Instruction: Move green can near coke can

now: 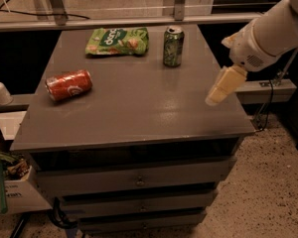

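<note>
Fingers above worktop right edge, whether parted unclear, green can upright up-left of them, coke can lying far left

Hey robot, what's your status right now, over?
End effector above table, right side, touching nothing. Green can upright at back. Coke can on its side, left. Snack bag off the direct line.

White arm extends from right; pincer hangs mid-right, apparently tilted down-left.
</note>
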Action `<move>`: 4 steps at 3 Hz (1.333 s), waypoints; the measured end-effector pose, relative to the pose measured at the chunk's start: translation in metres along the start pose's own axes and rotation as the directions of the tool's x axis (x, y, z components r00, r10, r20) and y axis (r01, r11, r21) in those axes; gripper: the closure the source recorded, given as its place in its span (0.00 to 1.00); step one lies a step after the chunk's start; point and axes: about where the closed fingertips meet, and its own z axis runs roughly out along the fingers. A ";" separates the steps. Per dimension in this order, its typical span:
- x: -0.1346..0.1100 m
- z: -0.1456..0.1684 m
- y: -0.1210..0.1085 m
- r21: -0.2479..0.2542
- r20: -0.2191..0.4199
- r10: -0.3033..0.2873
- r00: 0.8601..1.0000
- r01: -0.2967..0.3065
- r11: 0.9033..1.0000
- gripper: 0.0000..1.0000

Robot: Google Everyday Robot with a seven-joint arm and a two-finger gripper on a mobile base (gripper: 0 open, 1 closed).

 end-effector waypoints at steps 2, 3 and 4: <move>-0.002 0.024 -0.031 -0.013 0.082 0.060 0.995 -0.059 0.998 0.00; -0.001 0.033 -0.037 0.000 0.122 0.058 0.991 -0.059 0.998 0.00; -0.004 0.045 -0.058 0.036 0.193 0.064 0.979 -0.073 0.997 0.00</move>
